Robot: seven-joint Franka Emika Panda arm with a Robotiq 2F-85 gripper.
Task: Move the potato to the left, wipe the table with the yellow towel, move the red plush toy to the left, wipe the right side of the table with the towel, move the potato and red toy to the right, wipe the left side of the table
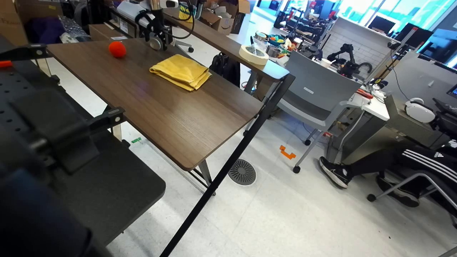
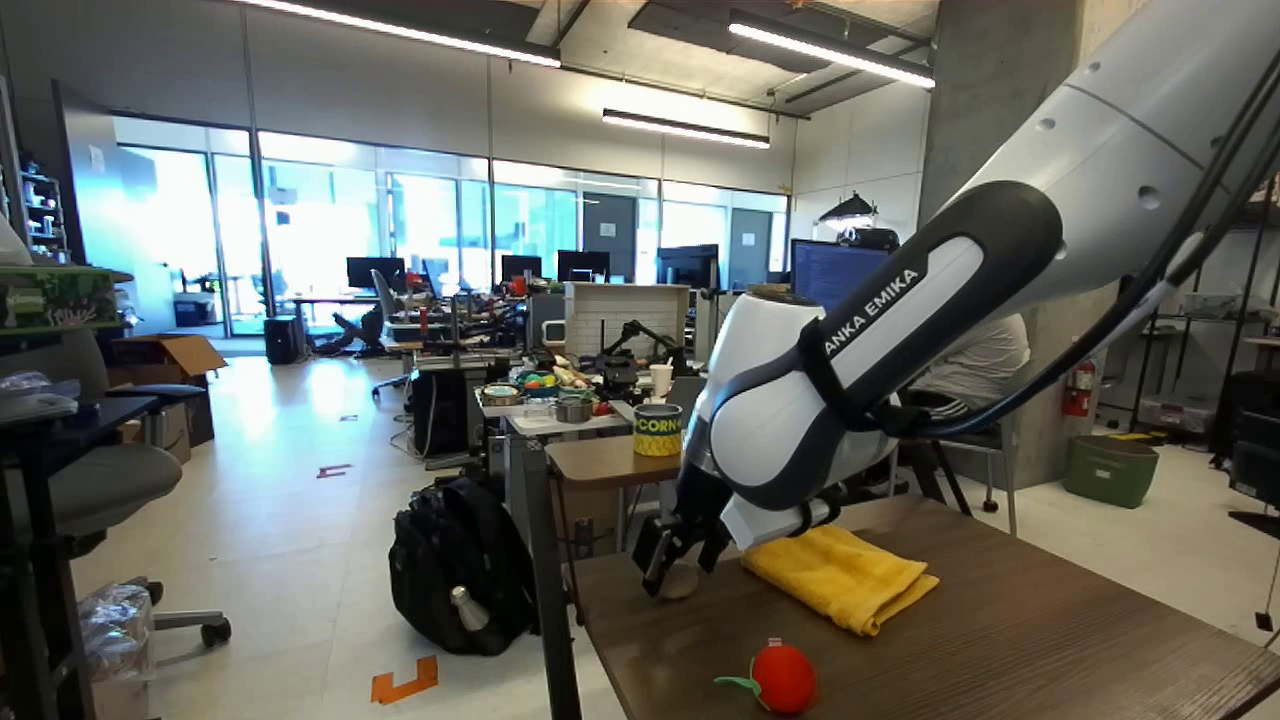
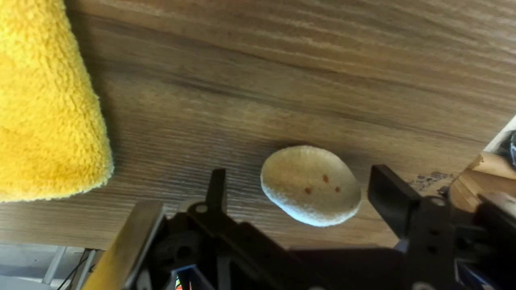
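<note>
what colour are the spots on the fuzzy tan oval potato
The potato has reddish-brown spots, clearest in the wrist view.

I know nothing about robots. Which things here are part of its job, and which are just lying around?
Part of the job:
table, the surface to be wiped
gripper, jaws open
potato, tan and oval, between the jaws
yellow towel, folded
red plush toy, round like a ball

Just lying about:
black backpack
can marked CORN
roll of tape
grey chair

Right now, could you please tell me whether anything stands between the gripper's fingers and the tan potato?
Nothing visible does: in the wrist view the open gripper straddles the tan potato, with wood-grain tabletop showing on both sides; the folded yellow towel lies apart.
</note>
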